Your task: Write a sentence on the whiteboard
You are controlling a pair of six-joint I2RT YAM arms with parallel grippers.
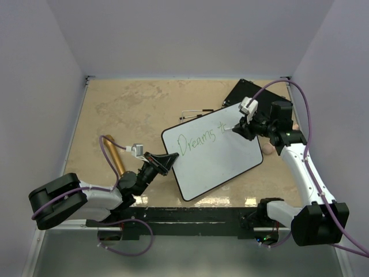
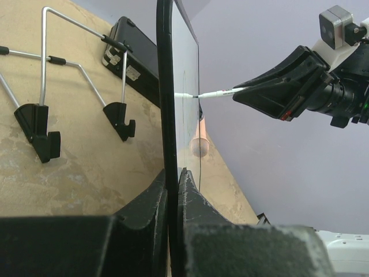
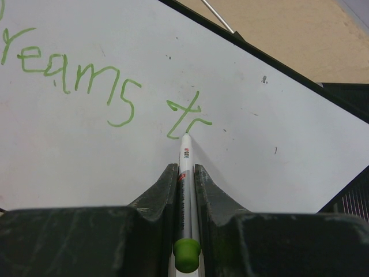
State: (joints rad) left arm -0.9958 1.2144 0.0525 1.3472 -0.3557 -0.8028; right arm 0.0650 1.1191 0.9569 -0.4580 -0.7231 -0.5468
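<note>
The whiteboard (image 1: 213, 161) lies tilted mid-table with green writing "Dreams tr" (image 3: 75, 75) on it. My left gripper (image 1: 166, 161) is shut on its left edge; in the left wrist view the black frame (image 2: 165, 86) runs edge-on between the closed fingertips of that gripper (image 2: 173, 173). My right gripper (image 1: 237, 128) is over the board's upper right part, shut on a white marker (image 3: 185, 158) with a green end cap. The marker's tip touches the board at the last green stroke. From the left wrist, the marker (image 2: 210, 93) meets the board face.
A thick black case (image 1: 248, 92) lies at the back right, partly under the whiteboard. A wire stand (image 1: 193, 113) (image 2: 46, 63) sits behind the board. A brass-coloured cylinder (image 1: 115, 158) lies at the left. A pinkish object (image 1: 268, 148) rests by the right edge. Walls enclose the table.
</note>
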